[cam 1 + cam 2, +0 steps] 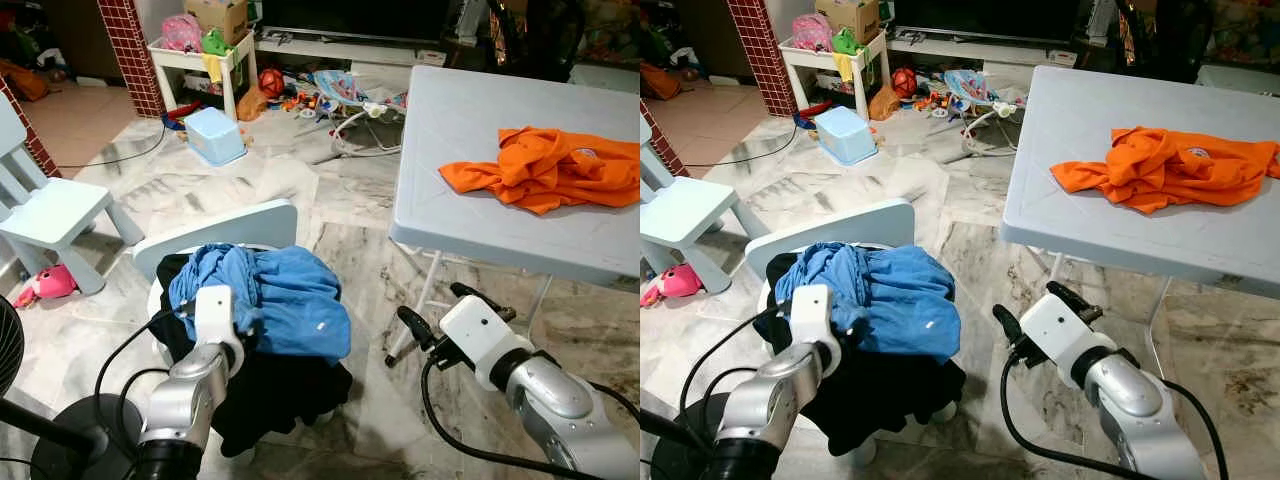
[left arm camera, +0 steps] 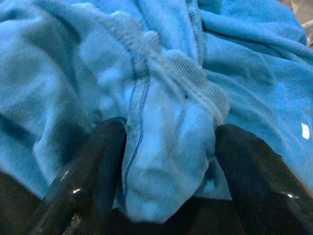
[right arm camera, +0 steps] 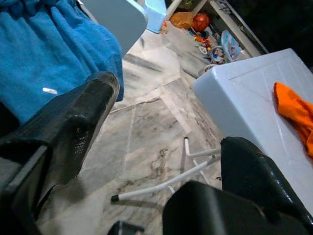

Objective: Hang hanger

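Marble floor, cluttered room: left gripper (image 2: 168, 161), fingers apart, apparently straddles a blue shirt (image 1: 275, 295) fold; right gripper (image 3: 161, 147) hovers open nearby.

Blue shirt (image 1: 280, 300) crumpled atop black clothes on white chair, no hanger discernible

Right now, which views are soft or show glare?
Left wrist view: the blue shirt is soft and close up, with small highlights on the left tool's fingers. Right wrist view: near fingers blurred. Eye views: sharp, evenly lit.
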You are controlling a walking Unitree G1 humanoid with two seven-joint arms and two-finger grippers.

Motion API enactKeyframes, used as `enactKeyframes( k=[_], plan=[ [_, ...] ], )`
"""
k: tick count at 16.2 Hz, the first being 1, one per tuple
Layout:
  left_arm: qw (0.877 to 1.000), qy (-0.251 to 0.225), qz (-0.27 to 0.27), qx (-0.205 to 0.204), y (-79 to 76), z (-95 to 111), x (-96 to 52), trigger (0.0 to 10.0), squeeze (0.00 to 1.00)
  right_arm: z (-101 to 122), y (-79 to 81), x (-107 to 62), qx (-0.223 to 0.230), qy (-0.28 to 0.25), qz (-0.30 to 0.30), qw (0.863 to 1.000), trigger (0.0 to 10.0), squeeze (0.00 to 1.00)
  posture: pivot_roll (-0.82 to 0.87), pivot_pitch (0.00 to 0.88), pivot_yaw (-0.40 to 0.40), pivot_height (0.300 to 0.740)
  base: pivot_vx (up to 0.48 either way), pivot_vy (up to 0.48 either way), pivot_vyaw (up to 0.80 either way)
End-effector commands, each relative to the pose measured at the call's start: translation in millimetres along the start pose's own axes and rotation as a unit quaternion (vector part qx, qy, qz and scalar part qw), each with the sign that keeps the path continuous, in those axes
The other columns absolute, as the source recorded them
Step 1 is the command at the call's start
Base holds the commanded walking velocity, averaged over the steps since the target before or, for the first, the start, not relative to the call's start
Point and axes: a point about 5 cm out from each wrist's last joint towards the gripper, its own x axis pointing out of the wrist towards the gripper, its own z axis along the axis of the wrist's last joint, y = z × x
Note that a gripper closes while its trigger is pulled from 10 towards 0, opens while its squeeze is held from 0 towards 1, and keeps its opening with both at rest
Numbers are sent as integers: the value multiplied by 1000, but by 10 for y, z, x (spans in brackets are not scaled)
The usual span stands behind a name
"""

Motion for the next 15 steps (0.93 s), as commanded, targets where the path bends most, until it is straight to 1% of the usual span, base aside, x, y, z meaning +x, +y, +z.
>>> enactKeyframes(
  k=[1, 4, 6, 7, 8, 11, 12, 15],
  plan=[
    [1000, -2, 5, 1, 18, 23, -37, 0, 0, 8, -20, 17, -4, 0, -2, 1000, 10000, 0, -126, 60, -46, 740, 0, 0, 0],
    [1000, 5, 10, 2, 55, -36, -78, 0, 0, 14, -8, 59, -8, -3, 0, 1000, 10000, 0, -116, 51, -47, 740, 0, 0, 0],
    [1000, 2, 15, 3, 84, -25, -76, 0, 0, 16, -6, 67, -13, -5, 1, 1000, 10000, 0, -117, 45, -47, 740, 0, 0, 0],
    [1000, -5, 17, 9, 87, 17, -73, 4353, 0, 15, -6, 72, -14, -5, 1, 1000, 10000, 0, -118, 43, -47, 740, 0, 0, 0],
    [1000, -13, 17, 18, 71, 80, -56, 10000, 0, 15, -7, 77, -16, -5, 1, 1000, 10000, 0, -119, 41, -46, 740, 0, 0, 0],
    [1000, -16, -2, 16, -14, 137, -19, 10000, 0, 28, -5, 87, -23, -10, 1, 1000, 10000, 0, -123, 37, -43, 740, 0, 0, 0],
    [1000, -21, -9, 9, -37, 159, -18, 10000, 1000, 25, 2, 86, -23, -11, 1, 1000, 10000, 0, -124, 40, -41, 740, 0, 0, 0],
    [1000, -16, -3, 15, -36, 156, -12, 10000, 1000, 22, 26, 86, -27, -11, 5, 1000, 10000, 0, -126, 41, -41, 740, 0, 0, 0]
  ],
)
